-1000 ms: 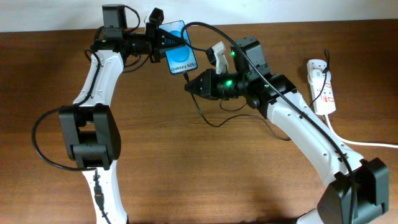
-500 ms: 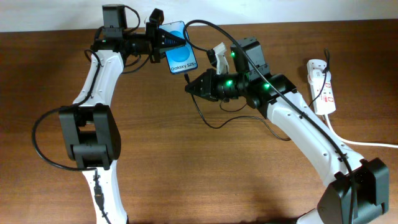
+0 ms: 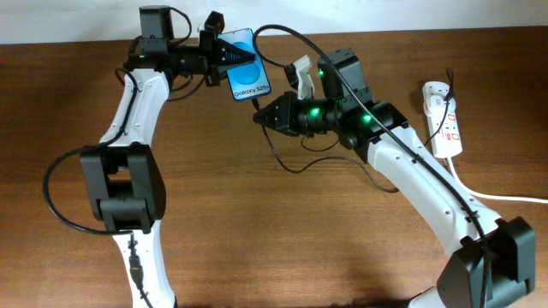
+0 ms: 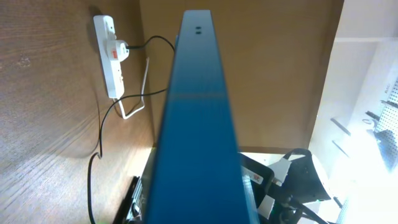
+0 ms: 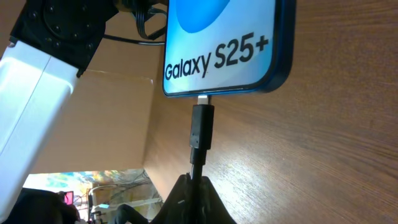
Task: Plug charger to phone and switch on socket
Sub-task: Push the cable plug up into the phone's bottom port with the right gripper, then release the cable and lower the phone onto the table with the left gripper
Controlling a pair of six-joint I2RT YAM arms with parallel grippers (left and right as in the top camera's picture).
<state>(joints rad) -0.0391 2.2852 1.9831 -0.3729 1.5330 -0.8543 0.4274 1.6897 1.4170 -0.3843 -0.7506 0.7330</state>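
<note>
I see right gripper (image 5: 191, 182) pinching charger (image 5: 201, 127), plug tip touching phone (image 5: 217, 56) edge at 6 o'clock; left gripper (image 3: 224, 53) clamps phone.

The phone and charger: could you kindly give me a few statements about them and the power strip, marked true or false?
1. The left gripper grips the phone. True.
2. The right gripper holds the charger with its connector at the phone's bottom edge. True.
3. The phone's screen is dark. False: it is bright blue, reading "Galaxy S25+".
4. The power strip lies between the two arms. False: it lies on the right arm's outer side.
</note>
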